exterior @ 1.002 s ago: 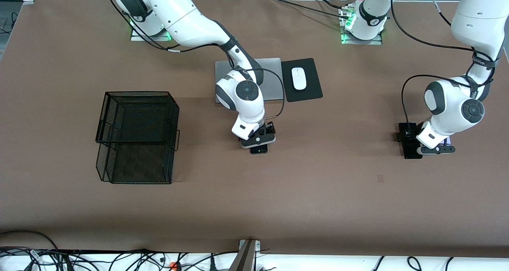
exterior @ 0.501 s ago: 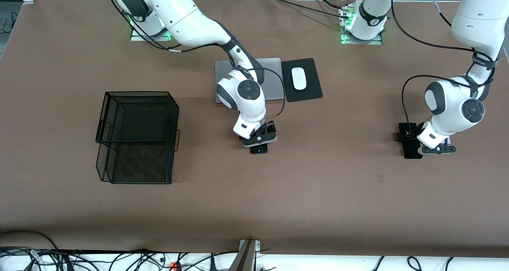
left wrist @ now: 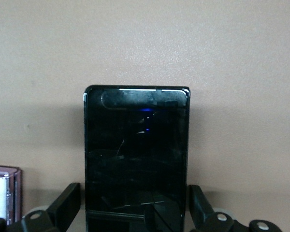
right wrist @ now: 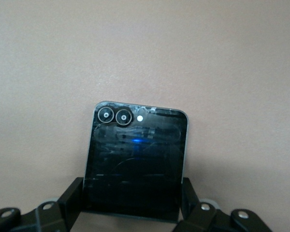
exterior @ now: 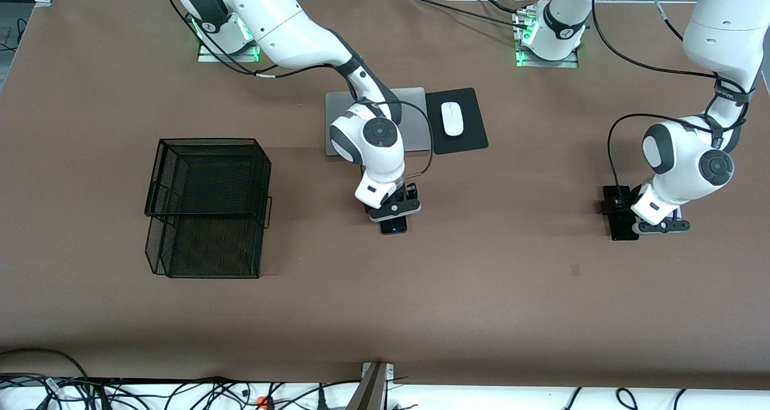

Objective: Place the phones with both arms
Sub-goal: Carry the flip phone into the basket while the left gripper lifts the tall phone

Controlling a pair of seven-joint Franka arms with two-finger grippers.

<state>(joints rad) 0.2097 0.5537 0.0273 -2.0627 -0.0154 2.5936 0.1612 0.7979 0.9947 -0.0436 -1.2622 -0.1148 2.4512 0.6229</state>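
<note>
Black flip phone [right wrist: 135, 162] lies flat on the brown bench [exterior: 481, 290], the right gripper [exterior: 394, 208] closing on its sides. Between the left gripper's [exterior: 652, 225] fingers [left wrist: 67, 205], not yet touching them, lies the long black slab phone [left wrist: 136, 157]; a lilac phone [left wrist: 4, 193] sits just beside.

Brown tabletop [exterior: 481, 314]. Black wire-mesh basket [exterior: 207, 208] toward right arm's end. Silver laptop [exterior: 415, 118] closed, flat; beside it, white mouse [exterior: 452, 118] on black pad [exterior: 466, 139].
</note>
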